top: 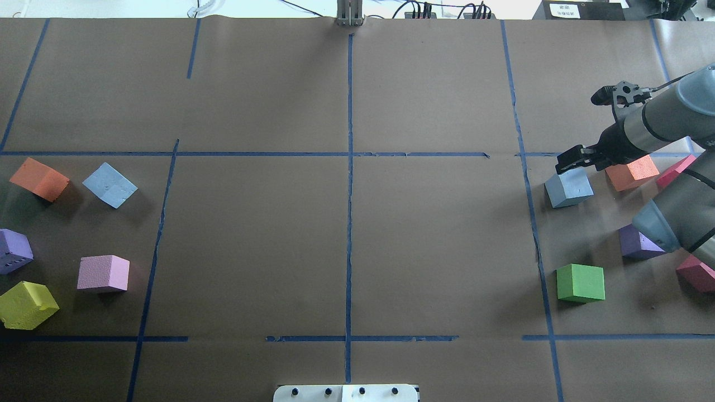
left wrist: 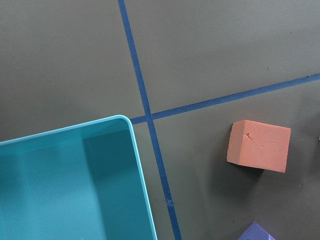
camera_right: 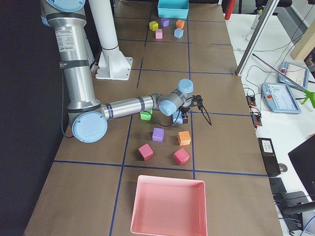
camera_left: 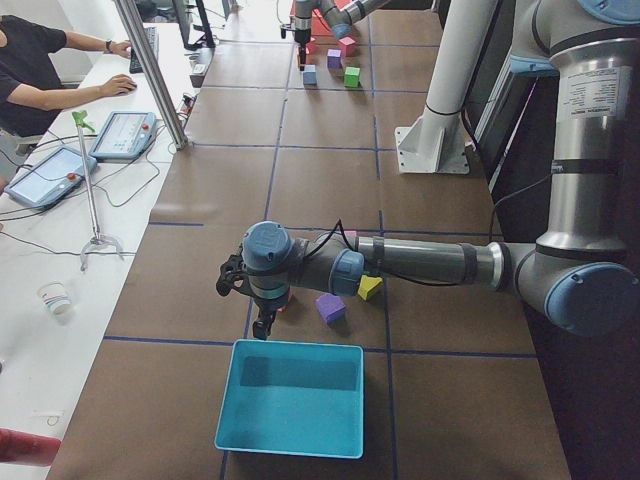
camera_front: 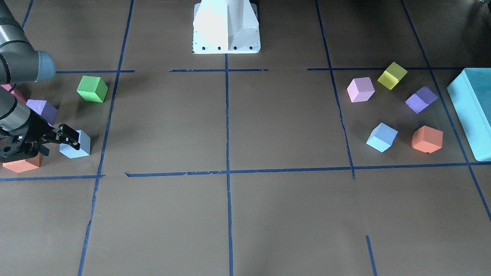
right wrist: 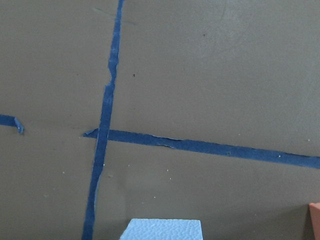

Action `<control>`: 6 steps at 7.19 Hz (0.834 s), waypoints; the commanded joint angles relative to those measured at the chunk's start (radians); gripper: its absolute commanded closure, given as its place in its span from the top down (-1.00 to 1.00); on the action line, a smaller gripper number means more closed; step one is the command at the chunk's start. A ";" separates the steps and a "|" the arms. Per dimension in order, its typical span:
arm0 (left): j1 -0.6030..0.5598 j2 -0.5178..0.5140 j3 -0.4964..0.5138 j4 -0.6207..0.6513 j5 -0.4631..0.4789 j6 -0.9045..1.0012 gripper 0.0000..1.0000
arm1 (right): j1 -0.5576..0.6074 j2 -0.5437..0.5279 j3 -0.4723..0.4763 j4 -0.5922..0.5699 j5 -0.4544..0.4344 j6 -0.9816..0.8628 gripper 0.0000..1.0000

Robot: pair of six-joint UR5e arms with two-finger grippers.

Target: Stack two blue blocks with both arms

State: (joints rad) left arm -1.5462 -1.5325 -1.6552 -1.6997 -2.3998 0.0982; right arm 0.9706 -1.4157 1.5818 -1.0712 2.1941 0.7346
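Observation:
One pale blue block (top: 568,188) lies at the right of the overhead view and shows at the left of the front view (camera_front: 76,145). My right gripper (top: 575,159) hangs just above its far edge with the fingers apart and nothing between them. The right wrist view shows only the block's top (right wrist: 161,229) at the bottom edge. The second blue block (top: 110,185) lies far left, apart from both arms, and also shows in the front view (camera_front: 381,137). My left gripper (camera_left: 262,325) shows only in the left side view, near the teal box; I cannot tell whether it is open or shut.
An orange cube (top: 632,172), a purple cube (top: 637,243), a green cube (top: 581,283) and a red cube (top: 695,272) surround the right block. Orange (top: 39,178), purple (top: 14,251), pink (top: 103,273) and yellow (top: 27,304) cubes lie left. A teal box (camera_front: 473,111) and a pink tray (camera_right: 167,206) stand at the table's ends.

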 commanded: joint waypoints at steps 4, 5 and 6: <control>0.000 0.000 -0.001 0.000 -0.022 0.000 1.00 | -0.052 -0.015 -0.020 0.007 -0.011 -0.004 0.97; 0.000 0.000 -0.001 -0.002 -0.024 0.000 1.00 | -0.058 -0.014 -0.022 0.007 -0.013 -0.001 0.83; 0.000 0.000 -0.001 -0.002 -0.024 0.002 1.00 | -0.056 -0.015 -0.016 0.005 -0.010 0.002 -0.21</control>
State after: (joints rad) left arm -1.5462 -1.5324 -1.6565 -1.7006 -2.4232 0.0984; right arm 0.9180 -1.4296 1.5640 -1.0654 2.1838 0.7331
